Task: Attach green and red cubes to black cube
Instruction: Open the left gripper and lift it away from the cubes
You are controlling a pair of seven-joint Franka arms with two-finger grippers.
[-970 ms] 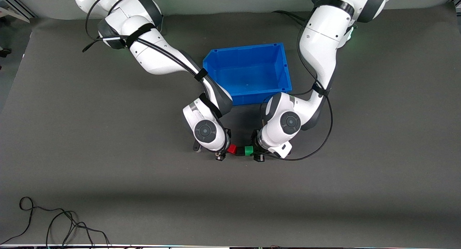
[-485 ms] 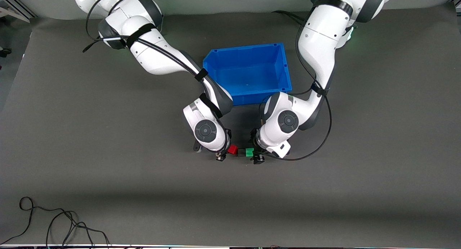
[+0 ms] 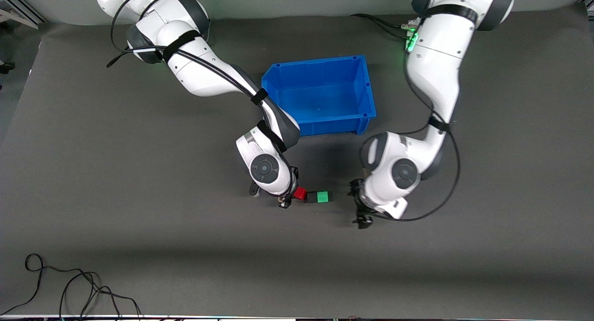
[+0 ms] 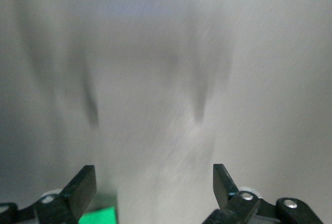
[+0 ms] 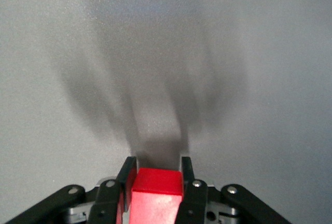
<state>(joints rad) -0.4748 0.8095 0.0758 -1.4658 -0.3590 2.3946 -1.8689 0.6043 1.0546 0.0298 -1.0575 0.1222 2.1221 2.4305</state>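
The red cube [image 3: 300, 193], black cube [image 3: 311, 197] and green cube [image 3: 323, 196] stand touching in a short row on the grey mat, nearer to the front camera than the blue bin, with the black one in the middle. My right gripper [image 3: 293, 194] is shut on the red cube, which fills the gap between its fingers in the right wrist view [image 5: 155, 190]. My left gripper [image 3: 357, 205] is open and empty, apart from the row toward the left arm's end. In the left wrist view the green cube [image 4: 98, 216] shows beside one finger [image 4: 83, 186].
The blue bin [image 3: 320, 62] stands open and empty, farther from the front camera than the cubes, between the two arms. Loose black cables [image 3: 69, 284] lie at the mat's front edge toward the right arm's end.
My left gripper has let go of the green cube, opened and drawn back toward the left arm's end. The right gripper and the three cubes have stayed in place.
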